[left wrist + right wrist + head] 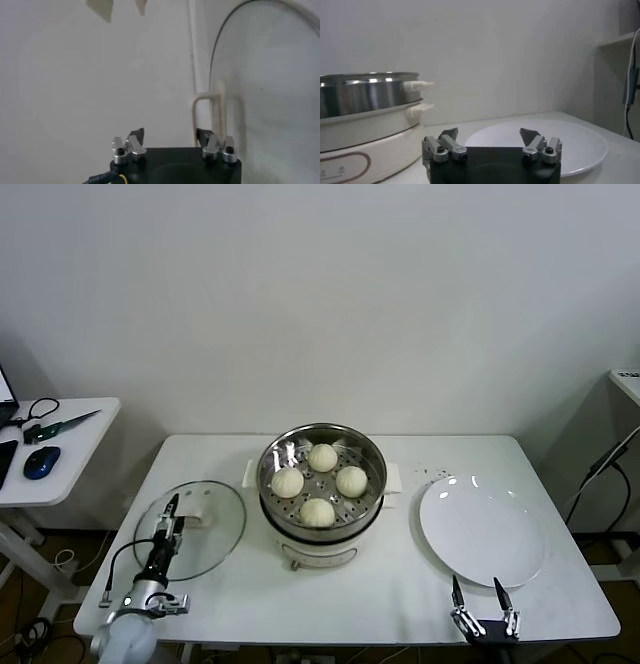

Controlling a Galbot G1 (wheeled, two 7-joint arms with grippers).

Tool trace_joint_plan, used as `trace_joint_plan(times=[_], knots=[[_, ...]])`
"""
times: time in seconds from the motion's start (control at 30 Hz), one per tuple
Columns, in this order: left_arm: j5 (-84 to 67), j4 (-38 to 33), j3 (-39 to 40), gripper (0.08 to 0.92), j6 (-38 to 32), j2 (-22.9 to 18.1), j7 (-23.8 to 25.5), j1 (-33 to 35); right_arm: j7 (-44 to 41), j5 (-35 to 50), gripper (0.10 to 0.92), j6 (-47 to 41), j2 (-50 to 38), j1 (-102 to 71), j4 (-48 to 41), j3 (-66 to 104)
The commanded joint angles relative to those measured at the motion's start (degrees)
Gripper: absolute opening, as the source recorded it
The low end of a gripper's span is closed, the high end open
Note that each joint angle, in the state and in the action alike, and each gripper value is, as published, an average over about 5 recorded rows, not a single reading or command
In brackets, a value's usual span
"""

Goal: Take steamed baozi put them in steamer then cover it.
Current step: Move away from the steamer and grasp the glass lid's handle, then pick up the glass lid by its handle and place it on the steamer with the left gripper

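I see four buns [320, 483] in the steamer [322, 524]; my left gripper [172, 512], jaws apart, straddles the lid [215, 534] handle ungripped; right gripper [484, 606] open at the table's [400, 594] front edge.

White table [390, 589] carries three things. Steamer [322, 534] sits mid-table, w/ four baozi [318, 512] inside on the tray. Glass lid [205, 536] lies flat on the left, just beside the steamer. White plate [482, 532] lies flat on the right, near the steamer but apart from it.
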Motion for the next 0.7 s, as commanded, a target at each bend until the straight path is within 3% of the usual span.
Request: trace_joint_plan(times=[0.03,0.57,0.7], knots=[[-0.05,0.6,0.09,0.662,0.08,0.18,-0.05,-0.73,-0.04,-0.09,0.823,0.13,0.2,0.19,-0.02,-0.06],[-0.12,2.5,-0.14,0.195,0.02,-0.93,-0.06,-1.43,-0.19,-0.01,0.823,0.43,0.47,0.34,-0.1,-0.31],[-1.76,0.87,-0.11,0.126,0.21,-0.59,0.52,-0.98,-0.16,-0.02,0.823,0.39,0.49,0.29,0.12,-0.29]])
